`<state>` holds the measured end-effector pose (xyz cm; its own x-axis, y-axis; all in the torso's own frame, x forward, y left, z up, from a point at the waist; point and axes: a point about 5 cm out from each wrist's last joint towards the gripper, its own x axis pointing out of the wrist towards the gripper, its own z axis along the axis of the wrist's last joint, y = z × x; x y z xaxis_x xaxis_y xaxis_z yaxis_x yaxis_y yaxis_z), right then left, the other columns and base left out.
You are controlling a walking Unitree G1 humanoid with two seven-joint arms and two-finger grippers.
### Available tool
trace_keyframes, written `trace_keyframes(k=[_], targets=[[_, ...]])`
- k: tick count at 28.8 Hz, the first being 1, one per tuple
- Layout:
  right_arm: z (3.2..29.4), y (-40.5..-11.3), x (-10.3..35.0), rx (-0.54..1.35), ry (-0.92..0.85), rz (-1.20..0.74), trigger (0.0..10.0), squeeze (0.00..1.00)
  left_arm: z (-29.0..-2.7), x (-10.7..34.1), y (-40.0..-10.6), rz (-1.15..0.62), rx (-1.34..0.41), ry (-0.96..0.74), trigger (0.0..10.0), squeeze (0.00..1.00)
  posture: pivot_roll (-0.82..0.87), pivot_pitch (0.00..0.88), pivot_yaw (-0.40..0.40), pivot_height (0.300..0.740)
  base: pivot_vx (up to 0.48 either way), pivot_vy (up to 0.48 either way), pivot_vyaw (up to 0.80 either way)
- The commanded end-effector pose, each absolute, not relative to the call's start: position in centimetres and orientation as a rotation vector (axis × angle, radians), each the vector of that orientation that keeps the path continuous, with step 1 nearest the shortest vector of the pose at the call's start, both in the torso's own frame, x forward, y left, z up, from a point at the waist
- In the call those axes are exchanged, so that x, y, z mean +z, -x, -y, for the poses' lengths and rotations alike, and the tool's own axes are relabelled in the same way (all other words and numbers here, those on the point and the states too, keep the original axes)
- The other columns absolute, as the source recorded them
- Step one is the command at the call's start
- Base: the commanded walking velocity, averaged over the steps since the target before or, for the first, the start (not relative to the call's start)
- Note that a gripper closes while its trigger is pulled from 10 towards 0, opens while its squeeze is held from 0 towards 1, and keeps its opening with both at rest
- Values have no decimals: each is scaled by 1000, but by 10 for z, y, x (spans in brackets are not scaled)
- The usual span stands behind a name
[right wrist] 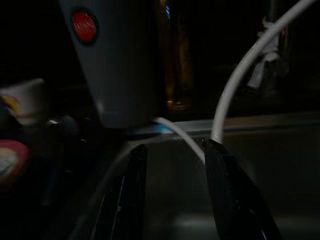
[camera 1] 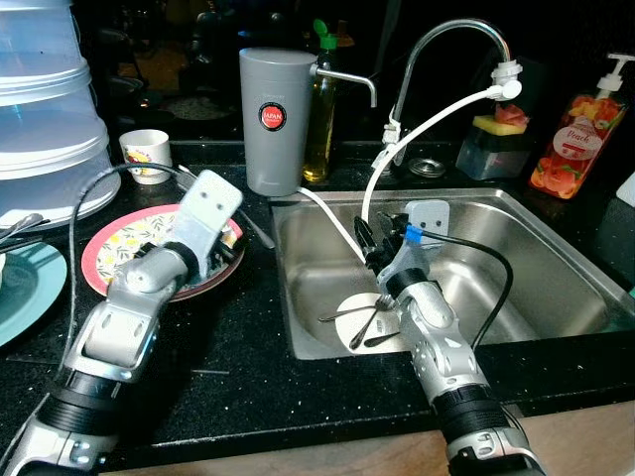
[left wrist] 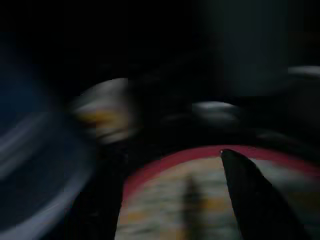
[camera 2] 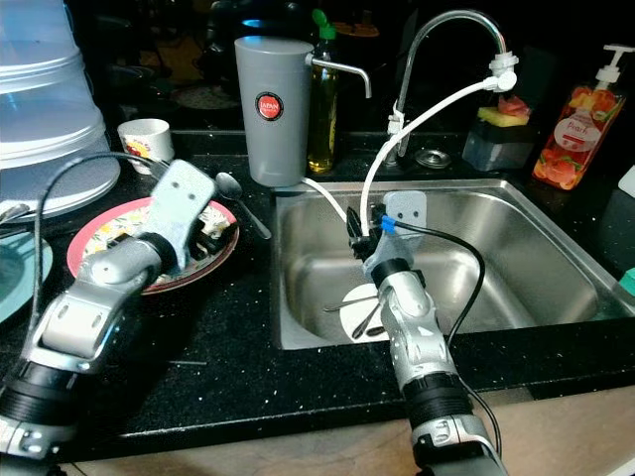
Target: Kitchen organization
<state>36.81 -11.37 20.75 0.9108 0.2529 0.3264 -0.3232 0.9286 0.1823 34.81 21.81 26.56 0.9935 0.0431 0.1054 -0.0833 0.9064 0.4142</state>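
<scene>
Right gripper (right wrist: 172, 195) over sink (camera 1: 556, 248), fingers apart, empty, above cutlery (camera 1: 362, 315) near drain. Left gripper (camera 1: 220, 226) over floral plate (camera 1: 109, 248) left of sink; opening unclear. Organization looks barely begun.

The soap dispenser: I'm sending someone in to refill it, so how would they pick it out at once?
Start at the steel sink set in the black counter and look to the far right corner behind it. The soap dispenser stands there, just right of a dark container holding a sponge. It is the one clear bottle with a white pump and an orange-red fruit label; the bottle by the grey canister holds yellow liquid.
</scene>
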Motion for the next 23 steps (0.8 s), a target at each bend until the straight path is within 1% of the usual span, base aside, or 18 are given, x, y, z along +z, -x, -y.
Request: trace_keyframes(k=[1, 2, 3, 4, 5, 7, 8, 10, 11, 12, 16, 18, 21, 23], targets=[[111, -369, 217, 327, -264, 319, 10000, 0, -248, 265, -345, 58, 232, -428, 10000, 0, 65, 30, -41, 740, 0, 0, 0], [108, -368, 219, 347, -265, 320, 10000, 0, -263, 262, -342, 29, 287, -446, 10000, 0, 65, 30, -41, 740, 0, 0, 0], [108, -368, 219, 347, -265, 320, 10000, 0, -263, 262, -342, 29, 287, -446, 10000, 0, 65, 30, -41, 740, 0, 0, 0], [104, -368, 220, 368, -267, 321, 10000, 0, -276, 256, -339, 2, 309, -454, 10000, 0, 73, 33, -50, 740, 0, 0, 0], [104, -368, 220, 368, -267, 321, 10000, 0, -276, 256, -339, 2, 309, -454, 10000, 0, 73, 33, -50, 740, 0, 0, 0], [97, -367, 221, 407, -265, 321, 10000, 0, -294, 239, -337, -65, 296, -483, 10000, 0, 73, 33, -50, 740, 0, 0, 0], [95, -366, 222, 419, -263, 321, 10000, 0, -298, 233, -336, -86, 284, -486, 10000, 0, 73, 33, -50, 740, 0, 0, 0], [93, -366, 222, 430, -263, 320, 10000, 0, -298, 223, -337, -126, 227, -469, 10000, 0, 73, 33, -50, 740, 0, 0, 0], [93, -366, 222, 430, -263, 320, 10000, 0, -298, 223, -337, -126, 227, -469, 10000, 0, 73, 33, -50, 740, 0, 0, 0], [93, -366, 222, 433, -264, 318, 10000, 0, -297, 220, -339, -127, 193, -475, 10000, 0, 78, 32, -63, 740, 0, 0, 0], [93, -366, 223, 434, -266, 316, 10000, 0, -296, 216, -341, -136, 168, -471, 10000, 0, 78, 32, -63, 740, 0, 0, 0], [94, -366, 224, 436, -267, 317, 10000, 0, -293, 207, -345, -163, 103, -475, 10000, 0, 78, 32, -63, 740, 0, 0, 0], [95, -366, 225, 436, -267, 318, 10000, 0, -292, 206, -346, -171, 87, -478, 10000, 0, 70, 24, -61, 740, 0, 0, 0], [97, -366, 227, 436, -270, 324, 10000, 0, -289, 211, -350, -142, 62, -484, 10000, 0, 72, 21, -61, 740, 0, 0, 0]])
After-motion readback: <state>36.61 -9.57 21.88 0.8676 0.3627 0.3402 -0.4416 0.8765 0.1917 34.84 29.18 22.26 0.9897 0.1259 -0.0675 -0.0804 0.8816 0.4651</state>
